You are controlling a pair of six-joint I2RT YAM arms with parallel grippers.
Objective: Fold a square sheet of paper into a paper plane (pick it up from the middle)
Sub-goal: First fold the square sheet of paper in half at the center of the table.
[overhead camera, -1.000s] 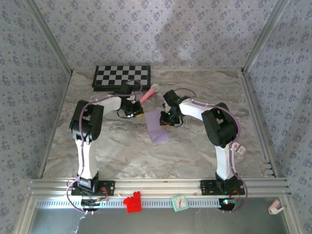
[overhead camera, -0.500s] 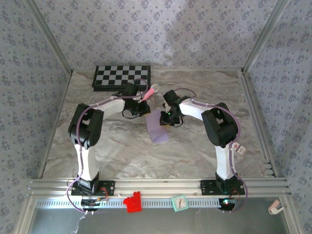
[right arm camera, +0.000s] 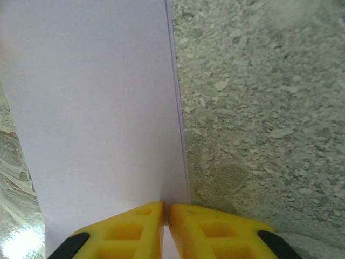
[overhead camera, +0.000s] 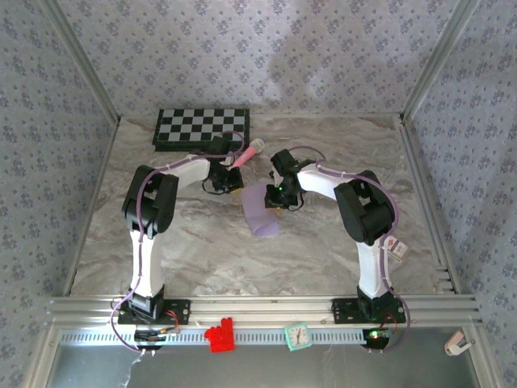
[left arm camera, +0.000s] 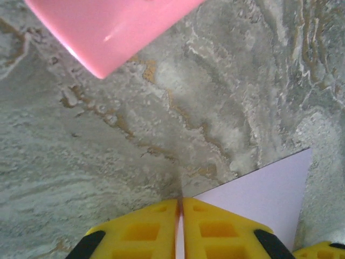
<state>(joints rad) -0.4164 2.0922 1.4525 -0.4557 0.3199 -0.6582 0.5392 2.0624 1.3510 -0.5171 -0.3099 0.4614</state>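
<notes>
Fold step in hand: right claw point(right arm camera: 166, 210) pinched shut on the sheet point(right arm camera: 97, 108), middle of the worktop point(overhead camera: 202, 242); left claw point(left arm camera: 180, 208) shut, empty, by its corner. Next, I judge: draw corner across, crease

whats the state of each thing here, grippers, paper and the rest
left gripper, shut, empty, by a corner of the paper
right gripper, shut on the paper's edge
paper, partly folded, two layers showing along one edge, not a plane yet
pink microphone, lying on its side next to the checkered board
checkered board, lying flat at the back
</notes>
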